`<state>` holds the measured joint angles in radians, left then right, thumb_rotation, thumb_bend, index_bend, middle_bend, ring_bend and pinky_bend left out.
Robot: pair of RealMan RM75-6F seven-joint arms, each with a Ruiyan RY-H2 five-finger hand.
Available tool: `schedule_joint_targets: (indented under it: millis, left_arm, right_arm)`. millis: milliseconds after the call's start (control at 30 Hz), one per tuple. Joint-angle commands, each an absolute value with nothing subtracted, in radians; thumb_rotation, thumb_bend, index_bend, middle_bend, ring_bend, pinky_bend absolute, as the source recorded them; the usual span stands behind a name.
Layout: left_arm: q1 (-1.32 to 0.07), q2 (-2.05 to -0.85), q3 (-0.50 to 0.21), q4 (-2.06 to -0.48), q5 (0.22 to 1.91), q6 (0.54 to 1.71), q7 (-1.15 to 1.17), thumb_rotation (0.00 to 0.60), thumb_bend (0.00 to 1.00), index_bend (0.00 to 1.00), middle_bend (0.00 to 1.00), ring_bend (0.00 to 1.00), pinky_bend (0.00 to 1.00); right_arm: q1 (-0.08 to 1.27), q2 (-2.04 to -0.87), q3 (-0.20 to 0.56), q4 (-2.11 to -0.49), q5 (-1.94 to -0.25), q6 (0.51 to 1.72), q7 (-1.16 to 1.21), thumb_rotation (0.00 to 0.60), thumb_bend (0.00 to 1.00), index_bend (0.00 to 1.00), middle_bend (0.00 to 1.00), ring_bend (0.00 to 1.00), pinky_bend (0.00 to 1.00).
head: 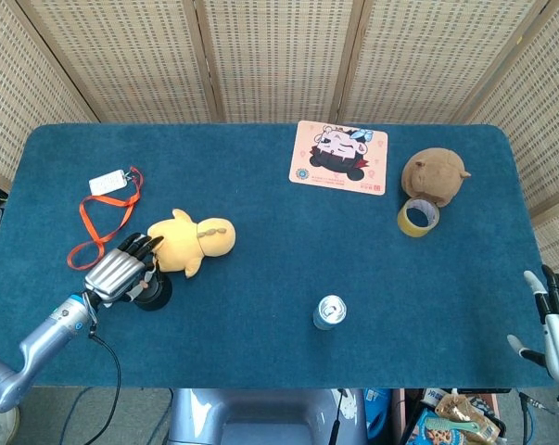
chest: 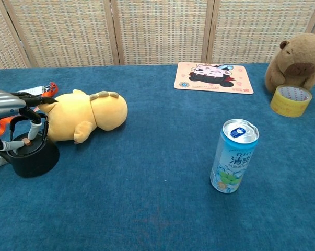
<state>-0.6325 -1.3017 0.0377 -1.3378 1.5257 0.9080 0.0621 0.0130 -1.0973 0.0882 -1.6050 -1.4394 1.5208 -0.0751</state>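
My left hand (head: 117, 273) sits at the table's front left, over a small black teapot (head: 151, 295). In the chest view the left hand (chest: 8, 99) has its thumb and a finger at the knob of the teapot's lid, with the thumb on the near side. A yellow plush toy (head: 191, 243) lies right beside them, touching the fingertips; the chest view has the plush (chest: 86, 116) on its side. My right hand (head: 557, 320) hangs off the table's front right corner, fingers spread, holding nothing.
A drink can (head: 329, 311) stands upright front of centre. A brown plush (head: 434, 175) and a yellow tape roll (head: 417, 218) sit at the back right, a pink cartoon mat (head: 339, 156) at the back centre. An orange lanyard (head: 98, 222) with a card lies left.
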Motion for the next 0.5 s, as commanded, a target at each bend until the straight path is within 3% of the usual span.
schedule_joint_targets:
  millis: [33,500]
  left_arm:
    - [-0.632,-1.303,0.038,-1.337,1.525,0.911,0.069,0.6,0.4,0.54,0.0,0.0,0.0]
    - [-0.627,-1.268,0.024,-1.381,1.52,0.944,0.071,0.6,0.4,0.57,0.0,0.0,0.0]
  right_arm:
    - [0.013,-1.097,0.088,-1.605,-1.439,1.521,-0.074,0.6,0.0,0.0,0.0,0.0,0.0]
    - [0.011,-1.094,0.087,-1.608,-1.444,1.526,-0.068,0.6,0.0,0.0,0.0,0.0,0.0]
